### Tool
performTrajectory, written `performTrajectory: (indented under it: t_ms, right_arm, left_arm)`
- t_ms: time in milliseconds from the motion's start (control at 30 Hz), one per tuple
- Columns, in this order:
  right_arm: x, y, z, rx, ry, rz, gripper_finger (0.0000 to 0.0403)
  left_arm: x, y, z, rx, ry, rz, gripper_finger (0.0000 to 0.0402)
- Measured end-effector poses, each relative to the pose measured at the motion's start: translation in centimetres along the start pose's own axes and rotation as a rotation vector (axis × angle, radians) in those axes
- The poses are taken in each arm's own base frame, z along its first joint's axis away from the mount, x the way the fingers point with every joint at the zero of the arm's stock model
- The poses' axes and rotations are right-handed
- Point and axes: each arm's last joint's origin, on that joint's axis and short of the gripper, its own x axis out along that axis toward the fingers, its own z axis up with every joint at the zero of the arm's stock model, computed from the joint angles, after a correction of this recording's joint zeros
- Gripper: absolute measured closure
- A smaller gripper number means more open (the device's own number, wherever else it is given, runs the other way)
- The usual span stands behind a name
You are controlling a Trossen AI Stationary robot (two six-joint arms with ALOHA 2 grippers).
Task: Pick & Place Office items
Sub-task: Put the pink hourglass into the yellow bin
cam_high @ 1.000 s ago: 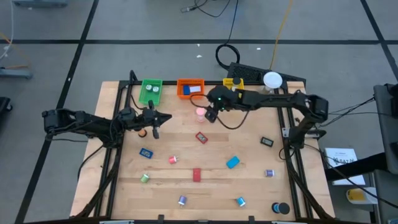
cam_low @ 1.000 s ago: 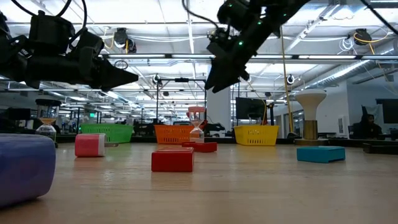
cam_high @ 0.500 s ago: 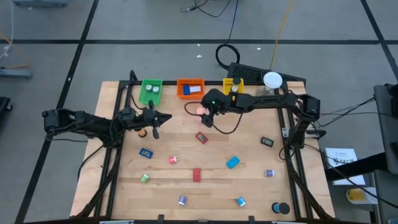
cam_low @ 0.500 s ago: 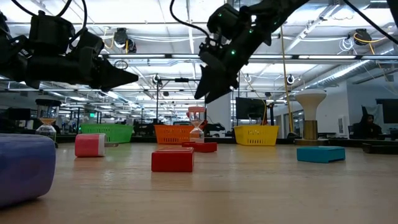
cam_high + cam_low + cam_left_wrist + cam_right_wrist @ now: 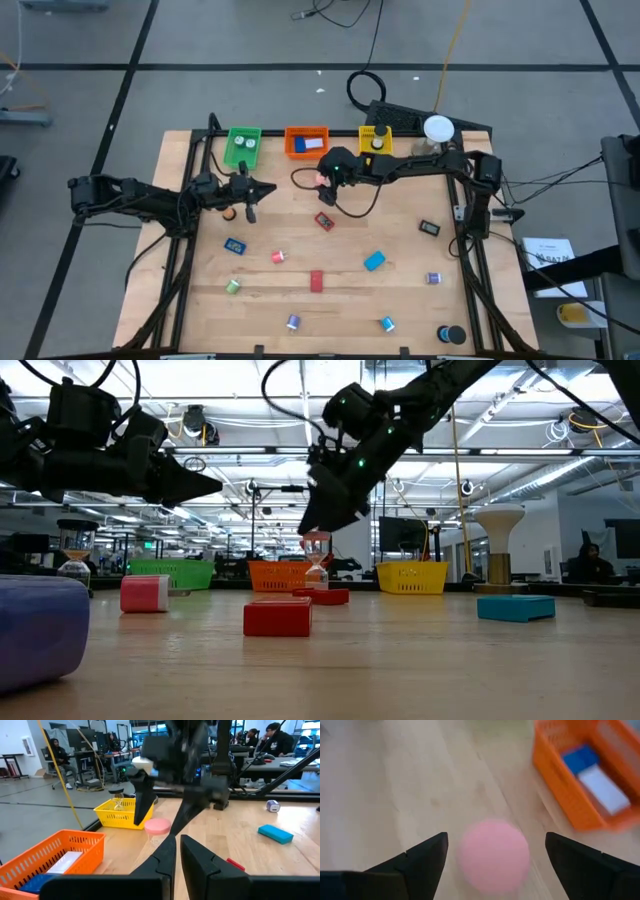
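Note:
The office items lie scattered over the wooden table. One is a small clear piece with a round pink top (image 5: pixel 321 180), standing upright on the table in front of the orange tray (image 5: pixel 306 141). My right gripper (image 5: pixel 326 188) hangs just above it, slanting down, open. In the right wrist view the pink top (image 5: pixel 493 855) shows between and below the two fingers, untouched. The low view shows the fingertips (image 5: pixel 310 528) just over the pink top (image 5: pixel 316 538). My left gripper (image 5: pixel 268 190) hovers level at the table's left, shut and holding nothing.
A green tray (image 5: pixel 242 146), the orange tray and a yellow tray (image 5: pixel 374 138) stand along the far edge, with a white ball on a stand (image 5: pixel 437 128) to their right. A red block (image 5: pixel 317 282), a blue block (image 5: pixel 374 261) and several small rolls lie nearer.
My right gripper has moved toward the table's left edge and down, from in front of the gap between the orange and yellow trays to just above the pink-topped piece.

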Motion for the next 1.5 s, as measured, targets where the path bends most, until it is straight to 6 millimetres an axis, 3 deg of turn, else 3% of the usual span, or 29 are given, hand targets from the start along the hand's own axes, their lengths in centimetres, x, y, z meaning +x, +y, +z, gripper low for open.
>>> performTrajectory:
  t_ms: [300,533,633,733,867,1000,1233,1500]
  right_arm:
    - [1.5,0.1,-1.2,-0.025,0.052,-0.021,0.0107]
    - [1.9,0.1,-1.0,-0.019,0.026,-0.023,0.0182]
    - [1.7,0.1,-0.7,-0.021,0.007,-0.021,0.0216]
    - [1.6,0.1,-0.7,-0.022,0.011,-0.021,0.0216]
    - [-0.3,-0.2,0.3,-0.014,-0.026,-0.032,0.0216]
    - [-3.4,-2.0,1.4,0.037,-0.047,-0.178,0.0214]
    - [-7.5,-7.8,1.9,0.21,-0.05,-0.371,0.0215]
    - [-7.4,-11.4,-2.0,0.33,-0.034,-0.45,0.0215]
  left_arm:
    - [0.0,0.0,0.0,-0.003,0.002,0.0,0.0369]
    - [0.0,0.0,0.0,-0.003,0.002,-0.001,0.0369]
    - [0.0,0.0,0.0,-0.002,0.002,-0.001,0.0369]
    - [0.0,0.0,0.0,-0.002,0.002,-0.001,0.0369]
    - [0.0,0.0,0.0,-0.002,0.002,-0.001,0.0369]
    - [0.0,0.0,0.0,-0.002,0.002,-0.002,0.0369]
    - [0.0,0.0,0.0,-0.022,0.002,-0.004,0.0369]
    - [0.0,0.0,0.0,-0.022,0.002,-0.005,0.0369]
